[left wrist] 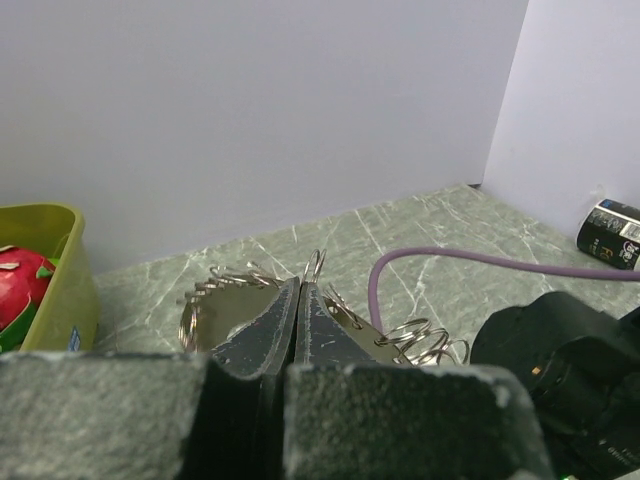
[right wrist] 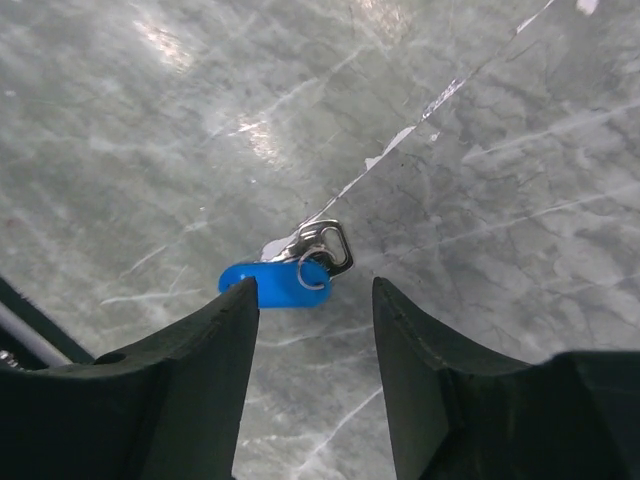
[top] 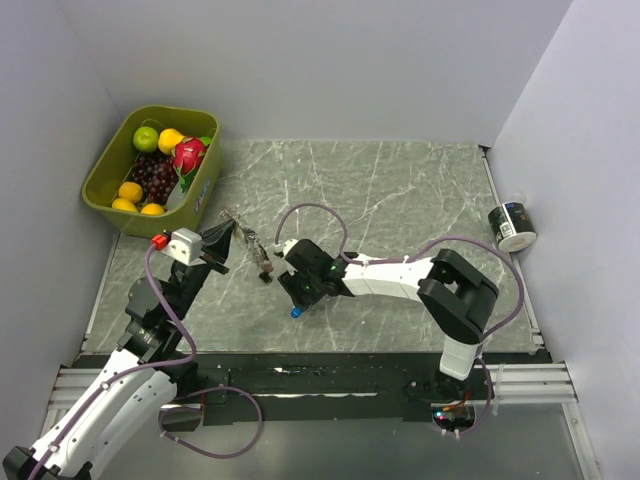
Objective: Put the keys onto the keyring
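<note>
My left gripper (top: 222,243) is shut on the keyring (top: 236,222), a thin silvery ring with several small split rings along its rim. In the left wrist view the jaws (left wrist: 298,288) are pressed together on the keyring (left wrist: 415,338), which spreads to both sides. A small dark piece sits at the end of the ring; I cannot tell whether it hangs from it. A blue-headed key (top: 296,312) lies on the table. My right gripper (right wrist: 312,300) is open just above the blue-headed key (right wrist: 275,283) and its silver clasp and ring, with the key near the left finger.
A green basket (top: 108,163) of fruit stands at the back left and shows in the left wrist view (left wrist: 62,290). A small can (top: 513,226) lies by the right wall. Purple cables (top: 318,212) loop over the table. The right arm (left wrist: 575,370) is close on the left gripper's right.
</note>
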`<move>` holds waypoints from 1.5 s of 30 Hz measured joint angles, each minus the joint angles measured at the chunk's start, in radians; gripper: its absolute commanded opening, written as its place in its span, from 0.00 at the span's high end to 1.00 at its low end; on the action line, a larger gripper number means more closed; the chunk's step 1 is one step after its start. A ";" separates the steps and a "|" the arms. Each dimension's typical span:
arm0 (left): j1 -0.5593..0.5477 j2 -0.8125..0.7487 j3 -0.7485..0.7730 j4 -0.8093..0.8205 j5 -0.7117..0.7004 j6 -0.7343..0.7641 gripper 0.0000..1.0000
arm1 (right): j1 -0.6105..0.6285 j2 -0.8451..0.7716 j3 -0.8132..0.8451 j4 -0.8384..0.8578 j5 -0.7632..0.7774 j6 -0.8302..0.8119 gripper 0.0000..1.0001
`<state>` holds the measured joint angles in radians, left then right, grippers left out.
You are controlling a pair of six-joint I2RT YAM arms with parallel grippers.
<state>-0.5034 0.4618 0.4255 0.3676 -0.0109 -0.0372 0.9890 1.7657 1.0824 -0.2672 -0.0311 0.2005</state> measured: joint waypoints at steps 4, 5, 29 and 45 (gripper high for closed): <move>0.000 0.000 0.000 0.000 -0.002 0.000 0.99 | 0.003 0.045 0.012 -0.008 0.002 0.013 0.52; 0.000 0.000 0.000 0.000 -0.003 0.000 0.99 | 0.003 0.053 0.013 -0.008 0.003 0.015 0.53; 0.000 0.001 0.000 0.000 -0.017 0.000 0.99 | 0.010 0.041 0.035 -0.040 0.026 0.010 1.00; 0.000 0.027 0.000 -0.013 -0.014 0.000 0.99 | -0.074 -0.098 -0.072 -0.003 -0.014 0.016 0.95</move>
<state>-0.5034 0.4885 0.4255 0.3546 -0.0246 -0.0376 0.9146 1.6680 1.0103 -0.2707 -0.0456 0.2161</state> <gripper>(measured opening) 0.022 0.008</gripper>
